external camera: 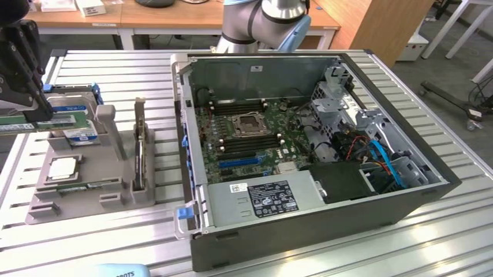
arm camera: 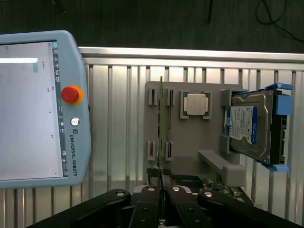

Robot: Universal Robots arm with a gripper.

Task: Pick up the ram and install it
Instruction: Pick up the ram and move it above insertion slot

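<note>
A slatted metal counter (external camera: pixel 115 75) fills the room's foreground; on it lies an open computer case (external camera: pixel 308 228) with its side panel off, and the base of the robot arm (external camera: pixel 266 20) rises behind it. Inside the case the green motherboard (external camera: pixel 231 147) lies flat; its processor socket (external camera: pixel 248 124) sits between rows of long dark slots.

On the exterior view's left, just beside the case, a grey tray (external camera: pixel 77 213) rests on the counter. It carries a square silver processor chip (external camera: pixel 62 167), a hard drive (external camera: pixel 81 135) in a blue frame at its far end, and a tall dark card (external camera: pixel 138 150) standing upright along the side nearest the case.

The hand (external camera: pixel 38 111) hangs above the tray at the exterior view's far left edge, clenched on the ram (external camera: pixel 62 120). The green stick is held level and clear of the tray, well apart from the case.

In the wrist view the hand (arm camera: pixel 161 183) pinches the ram (arm camera: pixel 161 123), which shows edge-on as a thin line over the tray (arm camera: pixel 190 137). The processor chip (arm camera: pixel 195 104) and the hard drive (arm camera: pixel 247 126) lie below it; a teach pendant (arm camera: pixel 38 109) with a red button rests on the counter (arm camera: pixel 118 118) near the tray.
</note>
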